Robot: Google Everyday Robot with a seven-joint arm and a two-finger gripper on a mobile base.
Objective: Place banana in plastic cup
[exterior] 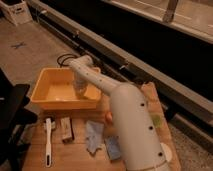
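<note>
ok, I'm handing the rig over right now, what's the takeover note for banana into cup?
The gripper is shut, low inside the yellow bin, toward its right side.
The banana is not visible; whether the gripper has it cannot be told.
The plastic cup is probably the pale green thing on the wooden table, right of the arm.
Done: reach into the bin.
Left: confirm the grasp, lift, carry to the cup, release.

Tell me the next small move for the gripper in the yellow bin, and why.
Probably a short straight lift. The gripper sits low inside the yellow bin, fingers closed; what they hold is hidden. Rising above the wall would show whether the banana comes along, before swinging toward the plastic cup.
</note>
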